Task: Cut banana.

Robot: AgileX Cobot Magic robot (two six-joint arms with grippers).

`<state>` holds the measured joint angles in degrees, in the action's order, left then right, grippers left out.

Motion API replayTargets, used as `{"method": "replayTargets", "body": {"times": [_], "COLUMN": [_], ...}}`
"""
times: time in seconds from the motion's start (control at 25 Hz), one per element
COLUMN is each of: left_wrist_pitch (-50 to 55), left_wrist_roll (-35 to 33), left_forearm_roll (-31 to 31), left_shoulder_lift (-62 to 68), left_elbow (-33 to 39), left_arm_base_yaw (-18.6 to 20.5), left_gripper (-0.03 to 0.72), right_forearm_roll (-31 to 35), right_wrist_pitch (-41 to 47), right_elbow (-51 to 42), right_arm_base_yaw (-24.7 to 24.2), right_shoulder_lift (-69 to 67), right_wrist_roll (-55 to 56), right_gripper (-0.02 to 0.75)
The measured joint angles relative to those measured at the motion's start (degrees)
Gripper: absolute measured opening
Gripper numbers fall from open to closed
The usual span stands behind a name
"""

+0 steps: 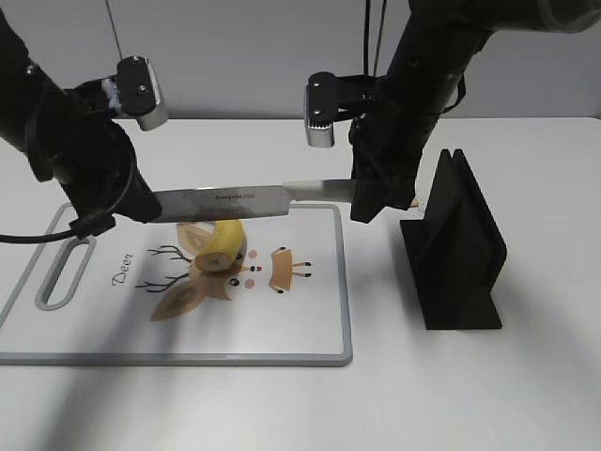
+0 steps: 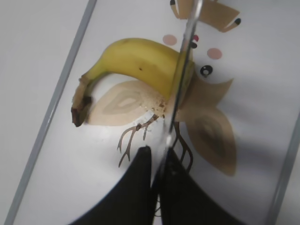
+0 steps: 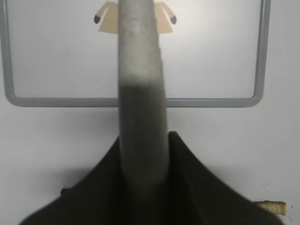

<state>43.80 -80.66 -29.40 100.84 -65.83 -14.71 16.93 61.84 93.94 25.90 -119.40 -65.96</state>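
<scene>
We see the knife (image 1: 235,200) blade as glossy metal; the cutting board (image 1: 310,329) smooth plastic; the banana (image 2: 140,61) skin matt.

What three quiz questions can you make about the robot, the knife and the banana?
1. True or false: the knife is held at both ends, the handle by the right claw and the blade tip by the left claw.
2. The banana lies on: A) the bare table, B) the cutting board, C) the black knife stand.
3. Fill in: the picture printed on the board shows a ____.

Key: 1 true; 2 B; 3 deer.
</scene>
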Motion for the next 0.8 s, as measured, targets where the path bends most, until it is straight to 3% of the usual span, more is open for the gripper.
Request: {"method": "replayTargets", "body": {"times": [0.8], "left_wrist_pitch": [-4.0], "left_wrist_roll": [0.0], "left_forearm_roll": [1.5], "left_shoulder_lift": [5.4], "left_elbow": [0.0], "left_arm_base_yaw": [0.0], "left_gripper": [0.008], "right_forearm_roll": [-0.1], "right_wrist_pitch": [-2.2], "right_elbow": [2.1], "right_arm_base_yaw": [0.1], "right_shoulder_lift": [-4.7], "right_wrist_roll": [0.0], "right_gripper": [0.185]}}
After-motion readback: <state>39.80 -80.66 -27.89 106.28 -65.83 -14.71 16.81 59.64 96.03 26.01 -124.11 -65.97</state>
